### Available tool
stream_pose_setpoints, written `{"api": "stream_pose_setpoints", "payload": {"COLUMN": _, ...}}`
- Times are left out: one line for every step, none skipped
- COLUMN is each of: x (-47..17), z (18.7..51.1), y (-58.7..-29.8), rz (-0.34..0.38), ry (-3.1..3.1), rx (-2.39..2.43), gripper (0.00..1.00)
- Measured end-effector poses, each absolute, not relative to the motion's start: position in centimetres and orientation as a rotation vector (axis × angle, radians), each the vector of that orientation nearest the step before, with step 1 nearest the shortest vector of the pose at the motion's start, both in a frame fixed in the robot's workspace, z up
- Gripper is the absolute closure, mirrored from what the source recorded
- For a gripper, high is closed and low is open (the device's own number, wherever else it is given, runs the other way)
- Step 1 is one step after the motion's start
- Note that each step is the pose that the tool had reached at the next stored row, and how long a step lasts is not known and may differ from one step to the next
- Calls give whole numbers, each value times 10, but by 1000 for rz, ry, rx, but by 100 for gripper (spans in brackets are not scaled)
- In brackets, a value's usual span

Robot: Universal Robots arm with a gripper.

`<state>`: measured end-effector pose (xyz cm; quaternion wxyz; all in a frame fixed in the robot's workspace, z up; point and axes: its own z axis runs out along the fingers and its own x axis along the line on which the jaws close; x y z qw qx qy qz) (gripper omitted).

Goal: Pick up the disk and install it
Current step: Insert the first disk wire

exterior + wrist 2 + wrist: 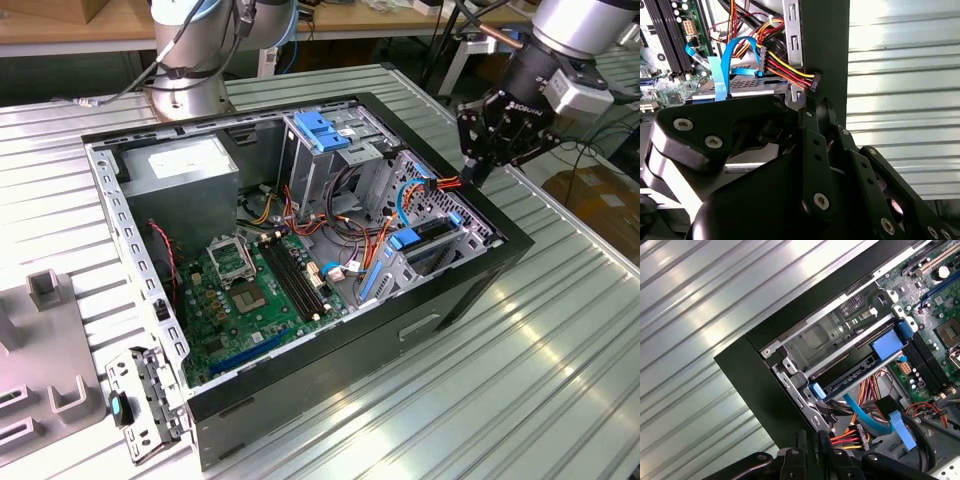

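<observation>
The disk (pixel 432 232) lies flat in the drive bay at the open computer case's (pixel 470 290) side toward the exterior view's right, with its blue carrier tabs showing. In the first wrist view the disk (pixel 850 374) (pixel 747 81) sits inside the metal bay, with a blue data cable and a bundle of red, yellow and black wires beside it. My gripper (pixel 471 172) hovers just above the case wall by that bay, apart from the disk. Its black fingers (pixel 810 107) are slightly open with nothing between them.
The grey power supply box (pixel 180 165) and the tall metal cage with a blue top (pixel 325 130) stand at the back of the case. The green motherboard (pixel 250 290) covers its floor. Grey fixtures (pixel 50 290) sit on the ribbed metal table (pixel 560 370) at the exterior view's left.
</observation>
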<state>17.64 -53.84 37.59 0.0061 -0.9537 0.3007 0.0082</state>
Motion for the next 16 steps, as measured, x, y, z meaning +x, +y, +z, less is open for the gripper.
{"api": "stream_pose_setpoints", "payload": {"x": 176, "z": 375, "y": -536, "rz": 25, "ry": 932, "rx": -2986, "gripper": 76}}
{"api": "stream_pose_setpoints", "payload": {"x": 176, "z": 374, "y": -535, "rz": 25, "ry": 923, "rx": -2988, "gripper": 76}}
{"api": "stream_pose_setpoints", "payload": {"x": 176, "z": 373, "y": -534, "rz": 25, "ry": 911, "rx": -2991, "gripper": 76}}
{"api": "stream_pose_setpoints", "payload": {"x": 176, "z": 373, "y": -534, "rz": 25, "ry": 897, "rx": -2995, "gripper": 76}}
{"api": "stream_pose_setpoints", "payload": {"x": 176, "z": 372, "y": -533, "rz": 25, "ry": 881, "rx": -3000, "gripper": 76}}
{"api": "stream_pose_setpoints", "payload": {"x": 176, "z": 372, "y": -532, "rz": 25, "ry": 864, "rx": -3005, "gripper": 76}}
{"api": "stream_pose_setpoints", "payload": {"x": 176, "z": 372, "y": -532, "rz": 25, "ry": 848, "rx": -3010, "gripper": 76}}
{"api": "stream_pose_setpoints", "payload": {"x": 176, "z": 371, "y": -531, "rz": 25, "ry": 835, "rx": -3013, "gripper": 76}}
{"api": "stream_pose_setpoints", "payload": {"x": 176, "z": 371, "y": -530, "rz": 25, "ry": 822, "rx": -3017, "gripper": 76}}
{"api": "stream_pose_setpoints", "payload": {"x": 176, "z": 370, "y": -529, "rz": 25, "ry": 807, "rx": -3021, "gripper": 76}}
{"api": "stream_pose_setpoints", "payload": {"x": 176, "z": 370, "y": -529, "rz": 25, "ry": 797, "rx": -3024, "gripper": 76}}
{"api": "stream_pose_setpoints", "payload": {"x": 176, "z": 369, "y": -529, "rz": 25, "ry": 784, "rx": -3027, "gripper": 76}}
{"api": "stream_pose_setpoints", "payload": {"x": 176, "z": 369, "y": -529, "rz": 25, "ry": 778, "rx": -3029, "gripper": 76}}
{"api": "stream_pose_setpoints", "payload": {"x": 176, "z": 369, "y": -529, "rz": 25, "ry": 774, "rx": -3030, "gripper": 76}}
{"api": "stream_pose_setpoints", "payload": {"x": 176, "z": 369, "y": -529, "rz": 24, "ry": 772, "rx": -3031, "gripper": 76}}
{"api": "stream_pose_setpoints", "payload": {"x": 176, "z": 368, "y": -529, "rz": 24, "ry": 772, "rx": -3030, "gripper": 76}}
